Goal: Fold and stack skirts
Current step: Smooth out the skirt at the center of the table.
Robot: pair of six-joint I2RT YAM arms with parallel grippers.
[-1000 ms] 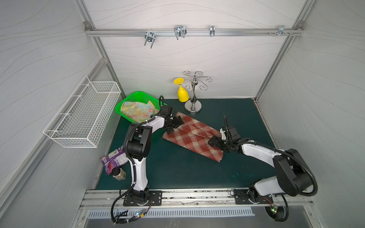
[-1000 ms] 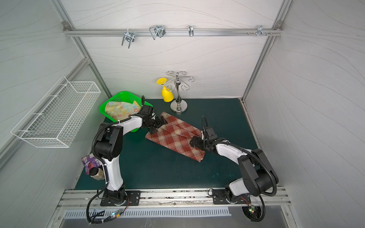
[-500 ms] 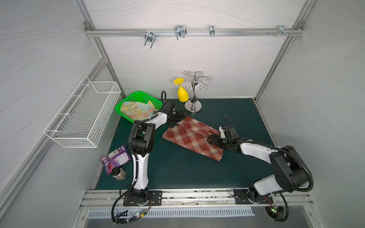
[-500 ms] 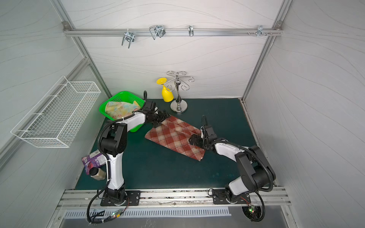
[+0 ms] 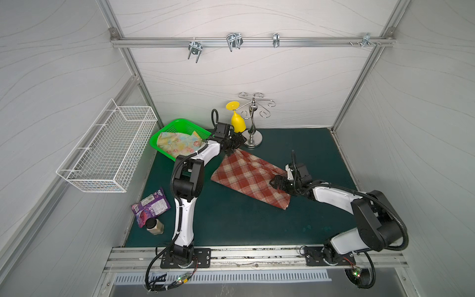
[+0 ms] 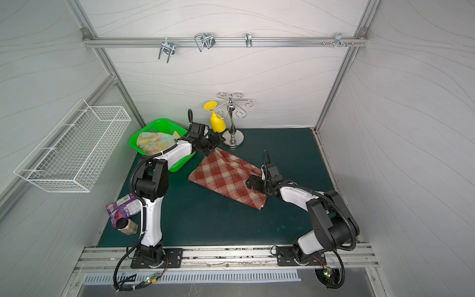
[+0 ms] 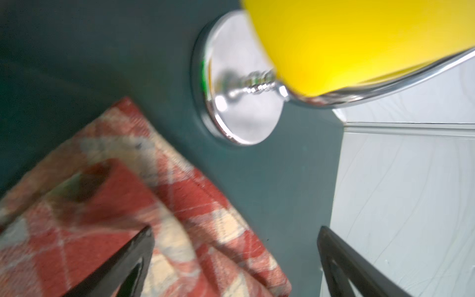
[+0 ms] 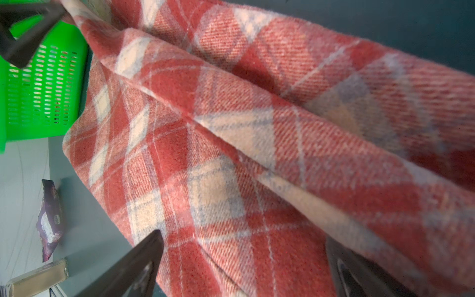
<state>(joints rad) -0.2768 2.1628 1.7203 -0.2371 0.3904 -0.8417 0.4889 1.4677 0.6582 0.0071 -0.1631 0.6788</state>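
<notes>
So both tools were spread wide with nothing pinched in either. The left tool (image 5: 235, 145) sat over the far corner of the plaid skirt (image 5: 246, 177), one finger (image 7: 133, 254) above the cloth and the other off past its edge. The chrome stand (image 5: 253, 138) and yellow cup (image 5: 237, 123) were right next to it. The right tool (image 5: 279, 183) hung low over the opposite end of that skirt, which lay rumpled on the green worktop (image 5: 231, 221) between the two tools. The flowery skirt (image 5: 177, 142) was bunched in the green basket (image 5: 180, 122), just beside the left tool's arm.
</notes>
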